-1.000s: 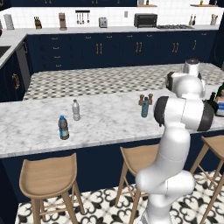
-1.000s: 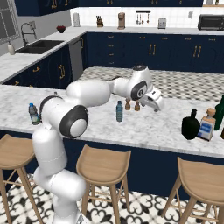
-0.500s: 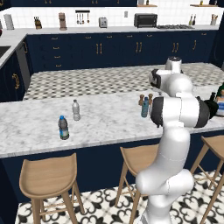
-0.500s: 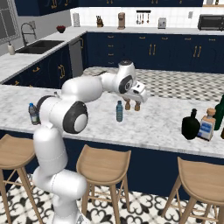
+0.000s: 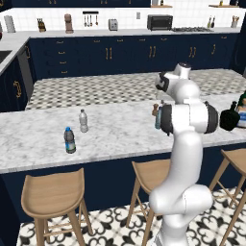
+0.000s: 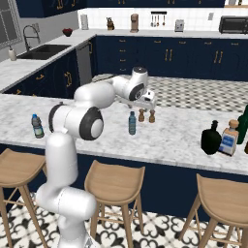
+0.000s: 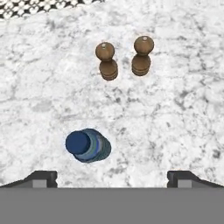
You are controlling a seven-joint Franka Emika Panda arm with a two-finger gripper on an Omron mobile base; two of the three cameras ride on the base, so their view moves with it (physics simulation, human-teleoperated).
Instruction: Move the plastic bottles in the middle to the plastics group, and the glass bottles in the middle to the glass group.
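Because the blue bottle (image 7: 87, 145) is slim, upright and thin-walled plastic, it will likely be light, a little slick and easy to tip or squash, so I would take it across the round body below the cap, with a gentle squeeze. It stands on the marble counter (image 7: 175, 113) near the middle, and in the hand view it sits at about seven o'clock from centre, seen almost straight down onto its cap. The two brown shakers (image 7: 124, 59) stand side by side at about twelve o'clock from it, apart from it. The gripper (image 7: 112, 177) is above the counter with its fingertips (image 7: 41, 177) spread wide and nothing between them; the bottle lies nearer the left tip than the right.

The right base view shows the blue bottle's (image 6: 132, 123) full height, with the black bulbous bottle (image 6: 211, 138) and the square labelled bottle (image 6: 227, 139) close together at its three o'clock, and a blue-capped water bottle (image 6: 36, 126) far off at nine o'clock. The left base view adds the white-capped water bottle (image 5: 83, 121) near the blue-capped one (image 5: 69, 141), while the arm covers much of the blue bottle there.
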